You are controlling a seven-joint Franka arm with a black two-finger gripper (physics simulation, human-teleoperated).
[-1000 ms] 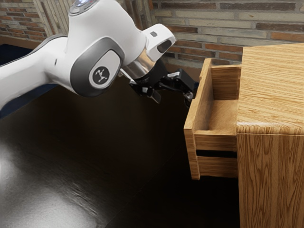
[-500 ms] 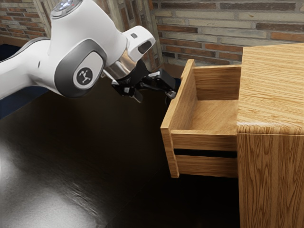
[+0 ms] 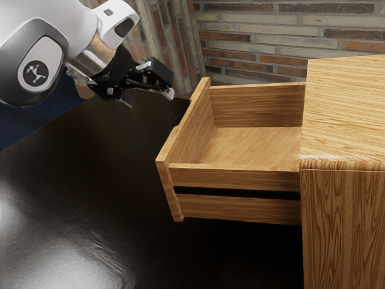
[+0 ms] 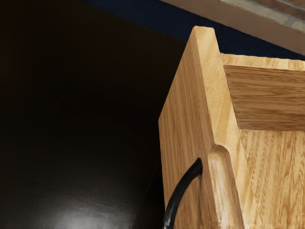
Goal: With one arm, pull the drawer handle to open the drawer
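The wooden drawer (image 3: 240,144) stands pulled far out of the oak cabinet (image 3: 343,132), and its inside is bare. Its black curved handle (image 4: 181,195) sits on the drawer front (image 4: 190,133); in the exterior view a sliver of this handle (image 3: 174,124) shows at the front's far side. My black gripper (image 3: 169,90) hangs above and to the exterior view's left of the drawer front's top corner. It is off the handle, open and holding nothing.
The cabinet stands on a dark glossy table (image 3: 90,198) that stretches toward the exterior view's left. A brick wall (image 3: 271,36) runs behind. A dark slot runs along the open drawer's side.
The drawer has slid much further out toward the exterior view's left. My gripper went with it, then left the handle and rose up and to the left.
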